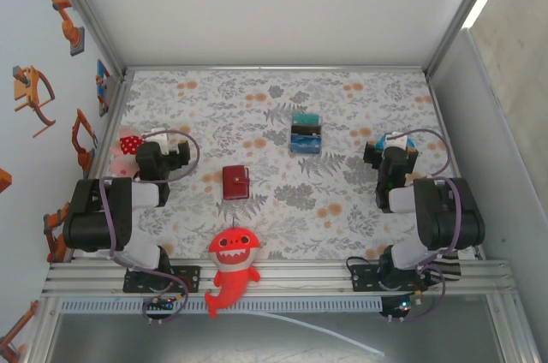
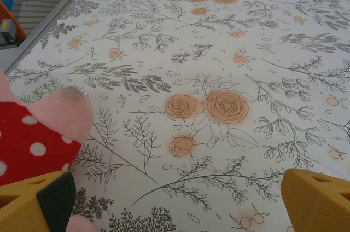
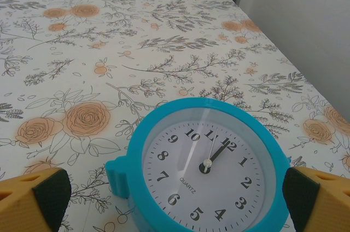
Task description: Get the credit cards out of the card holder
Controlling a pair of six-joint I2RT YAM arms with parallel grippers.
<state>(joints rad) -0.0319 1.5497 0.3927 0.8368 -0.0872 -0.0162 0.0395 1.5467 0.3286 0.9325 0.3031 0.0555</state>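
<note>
Left gripper (image 2: 176, 203): fingers wide apart, holding nothing; one pink plush (image 2: 41, 128) at its 9 o'clock.
Right gripper (image 3: 175, 199): fingers wide apart, holding nothing; one blue clock (image 3: 205, 166) at its 12 o'clock.
Card holder (image 1: 235, 181): one, folded shut, between 3 and 4 o'clock from the left gripper, well apart.
Striped block (image 1: 306, 133): one, at 2 o'clock from the card holder.
Shark plush (image 1: 233, 264): one, at 6 o'clock from the card holder.

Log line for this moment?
left gripper: open, beside pink plush | right gripper: open, at blue clock | card holder: closed, mid-table, untouched
</note>
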